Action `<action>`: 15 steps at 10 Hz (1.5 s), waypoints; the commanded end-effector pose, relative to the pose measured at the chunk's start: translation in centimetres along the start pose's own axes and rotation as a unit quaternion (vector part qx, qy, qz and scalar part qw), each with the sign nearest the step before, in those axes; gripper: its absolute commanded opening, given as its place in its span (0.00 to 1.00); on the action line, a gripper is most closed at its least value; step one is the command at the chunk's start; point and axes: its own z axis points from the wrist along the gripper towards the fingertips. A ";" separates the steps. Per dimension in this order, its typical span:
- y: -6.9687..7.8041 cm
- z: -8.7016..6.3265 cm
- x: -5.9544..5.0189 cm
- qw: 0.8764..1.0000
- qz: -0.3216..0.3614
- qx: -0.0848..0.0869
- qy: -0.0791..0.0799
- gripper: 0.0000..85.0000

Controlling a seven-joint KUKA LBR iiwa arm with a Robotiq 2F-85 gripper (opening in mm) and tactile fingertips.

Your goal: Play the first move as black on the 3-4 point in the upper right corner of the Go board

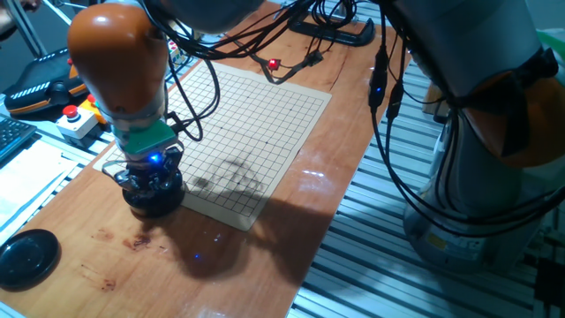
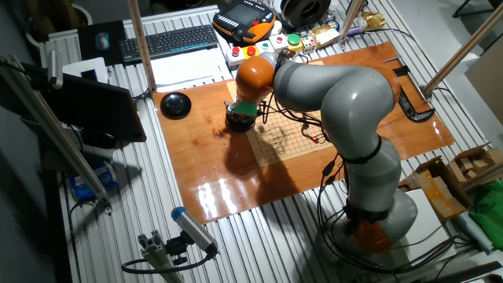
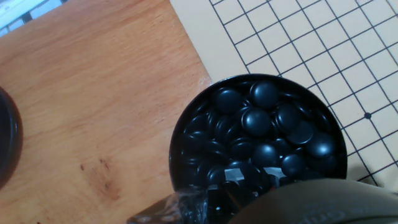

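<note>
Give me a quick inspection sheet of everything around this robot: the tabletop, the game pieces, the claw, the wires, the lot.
Surface: wooden table, scuffed, with glare patches.
Job's things: Go board lies flat, no stones seen on it; round black bowl full of glossy black stones sits partly over the board's edge.
Clutter: black lid lies apart on the wood; a small red-lit connector hangs on the arm's cables above the board.
Claw: the claw is down at the bowl; it is part open.
Cables: black cables hang from the arm, over the table's edge.
Surroundings: keyboard, orange control pendant, button box.
</note>
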 end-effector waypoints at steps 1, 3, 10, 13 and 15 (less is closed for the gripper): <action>0.1 0.0 0.2 1.000 0.003 -0.001 0.000 0.31; 0.4 0.0 0.5 1.000 0.008 -0.002 0.001 0.31; 0.3 0.2 0.4 1.000 0.008 -0.003 -0.002 0.24; -0.3 0.1 -0.3 1.000 -0.001 0.000 -0.003 0.14; -1.1 -0.7 -1.3 1.000 -0.013 0.007 0.000 0.11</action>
